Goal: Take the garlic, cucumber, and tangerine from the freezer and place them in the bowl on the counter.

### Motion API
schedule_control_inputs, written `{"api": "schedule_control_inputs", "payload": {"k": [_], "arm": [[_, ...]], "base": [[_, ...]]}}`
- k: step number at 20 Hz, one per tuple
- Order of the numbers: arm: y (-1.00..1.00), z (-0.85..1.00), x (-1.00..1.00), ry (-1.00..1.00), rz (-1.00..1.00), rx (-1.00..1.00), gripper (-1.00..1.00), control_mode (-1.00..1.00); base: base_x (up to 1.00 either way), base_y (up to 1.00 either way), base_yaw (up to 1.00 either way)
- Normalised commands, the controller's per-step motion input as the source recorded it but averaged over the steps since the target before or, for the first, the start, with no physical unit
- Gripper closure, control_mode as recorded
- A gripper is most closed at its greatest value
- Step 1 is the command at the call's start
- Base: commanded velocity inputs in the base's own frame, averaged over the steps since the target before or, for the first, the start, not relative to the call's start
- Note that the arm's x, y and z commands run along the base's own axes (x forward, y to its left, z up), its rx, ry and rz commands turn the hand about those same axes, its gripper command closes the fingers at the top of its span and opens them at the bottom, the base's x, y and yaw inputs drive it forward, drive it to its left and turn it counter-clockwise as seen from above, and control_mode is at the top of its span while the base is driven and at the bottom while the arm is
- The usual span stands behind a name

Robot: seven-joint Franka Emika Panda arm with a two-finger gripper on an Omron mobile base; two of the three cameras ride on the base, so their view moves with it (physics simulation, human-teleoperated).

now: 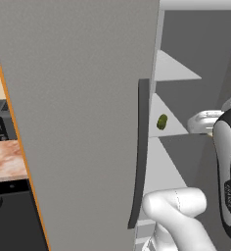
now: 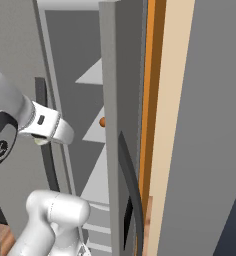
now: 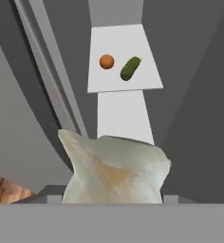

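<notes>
The off-white garlic looms large at the bottom of the hand view, held in my gripper, whose fingers show on either side of it. It also peeks out pale under the white hand in the right base view. Further in, on a pale shelf of the open grey freezer, the orange tangerine lies left of the dark green cucumber, a small gap between them. The cucumber also shows on the shelf edge in the left base view, and the tangerine shows in the right base view. The bowl is out of view.
The door with its dark handle strip stands shut on my left. A second grey door edge with an orange cabinet side closes in on the right. The marbled counter and a black dishwasher front lie at far left.
</notes>
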Motion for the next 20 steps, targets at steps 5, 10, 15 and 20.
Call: {"api": "schedule_control_inputs", "payload": {"k": [5,10,15,20], "arm": [[0.05,-0.19,-0.03,0.04,0.0,0.0,1.0,-1.0],[0.0,-0.01,0.0,0.01,0.0,0.0,1.0,-1.0],[0.0,-0.02,0.0,0.0,0.0,0.0,1.0,1.0],[0.0,0.0,0.0,0.0,0.0,0.0,1.0,1.0]], "base": [[0.0,0.0,0.0],[0.0,0.0,0.0],[-0.4,0.24,0.0],[-0.4,0.93,0.0]]}}
